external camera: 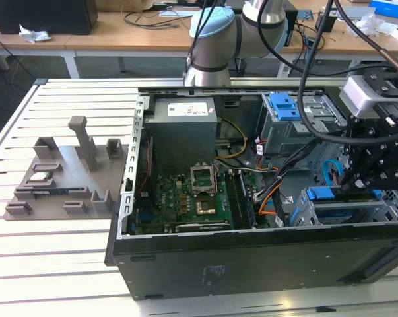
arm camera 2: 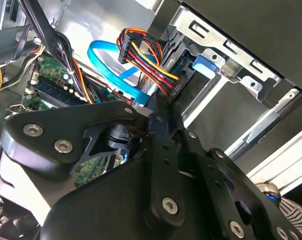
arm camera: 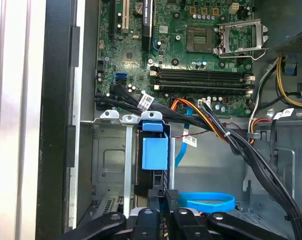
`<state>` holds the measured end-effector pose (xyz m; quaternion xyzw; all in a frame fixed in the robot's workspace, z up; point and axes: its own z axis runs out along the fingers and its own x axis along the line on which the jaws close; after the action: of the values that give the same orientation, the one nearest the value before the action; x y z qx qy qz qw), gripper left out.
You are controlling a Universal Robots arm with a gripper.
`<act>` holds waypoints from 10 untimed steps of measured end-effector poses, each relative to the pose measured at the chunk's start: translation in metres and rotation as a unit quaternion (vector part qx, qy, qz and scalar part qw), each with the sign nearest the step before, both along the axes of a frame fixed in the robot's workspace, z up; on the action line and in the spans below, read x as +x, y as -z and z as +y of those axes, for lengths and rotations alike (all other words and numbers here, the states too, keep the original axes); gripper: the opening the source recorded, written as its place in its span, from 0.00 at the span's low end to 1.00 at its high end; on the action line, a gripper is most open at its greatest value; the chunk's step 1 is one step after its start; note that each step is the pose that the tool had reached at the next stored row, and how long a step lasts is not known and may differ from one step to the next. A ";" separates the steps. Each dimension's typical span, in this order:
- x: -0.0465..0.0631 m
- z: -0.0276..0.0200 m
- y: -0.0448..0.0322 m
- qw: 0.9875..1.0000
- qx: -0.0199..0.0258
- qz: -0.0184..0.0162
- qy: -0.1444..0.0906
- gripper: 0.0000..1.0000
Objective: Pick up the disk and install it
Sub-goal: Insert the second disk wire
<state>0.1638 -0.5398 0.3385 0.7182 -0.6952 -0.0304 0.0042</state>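
On the exterior view's left, a grey fixture block (external camera: 66, 178) with upright posts rests on the slatted tabletop (external camera: 47, 264), close beside the open computer case (external camera: 251, 257). Inside the case, from the exterior view's left: the green motherboard (external camera: 185, 201), the grey power-supply box (external camera: 183, 129) at the far wall, bundled cables (external camera: 265, 191) running across the middle, and a drive cage (external camera: 298, 115) with a blue latch. The gripper (external camera: 357, 175) hangs over the case's end on the exterior view's right, above the lower drive bay (external camera: 344, 205); it is clenched. In the first wrist view, the disk (arm camera: 155, 160), recognisable by its blue bracket, sits upright in the metal bay (arm camera: 110, 160), just beside the bay's rails. A blue data cable (arm camera: 208, 201) loops near the gripper. Black cable runs border the open floor beside the bay
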 end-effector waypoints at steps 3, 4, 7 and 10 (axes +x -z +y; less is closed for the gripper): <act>0.000 0.0000 -0.0012 1.000 0.000 0.000 0.000 0.24; 0.000 -0.0001 -0.0035 1.000 0.000 0.000 0.000 0.24; 0.000 0.0004 -0.0157 1.000 0.000 0.000 0.000 0.24; 0.000 0.0006 -0.0228 1.000 0.000 0.000 0.000 0.16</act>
<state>0.1638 -0.5392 0.3614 0.7181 -0.6953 -0.0302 0.0043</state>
